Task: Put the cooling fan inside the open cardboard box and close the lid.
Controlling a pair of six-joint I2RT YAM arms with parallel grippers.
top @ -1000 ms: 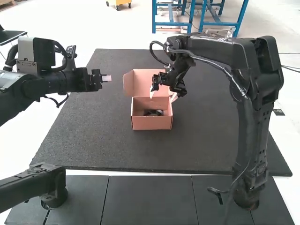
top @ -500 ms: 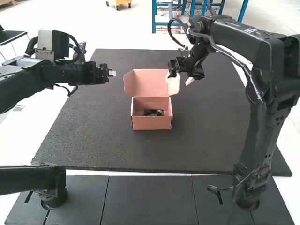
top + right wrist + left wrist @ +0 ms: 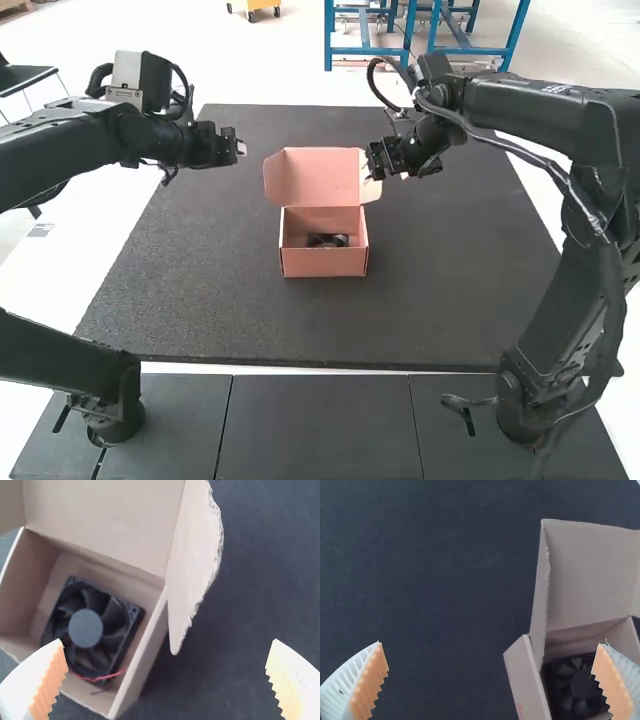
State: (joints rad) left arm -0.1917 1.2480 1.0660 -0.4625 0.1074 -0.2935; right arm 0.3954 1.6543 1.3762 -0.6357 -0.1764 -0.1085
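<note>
No legible text, faint red marks on cardboard box point(image 3: 522, 675) flap, perhaps print

Two black robot arms, as we see them: the left arm point(image 3: 70, 140) and the right arm point(image 3: 560, 110), each built of thick tubular links on round bases point(image 3: 112, 428). A pale grey box point(image 3: 140, 72) is mounted at the left wrist, and black cables point(image 3: 378, 80) loop beside the right wrist. The left gripper point(image 3: 228, 146) and right gripper point(image 3: 375, 168) carry white ribbed fingers point(image 3: 292, 672) with toothed orange pads point(image 3: 367, 685).
</note>
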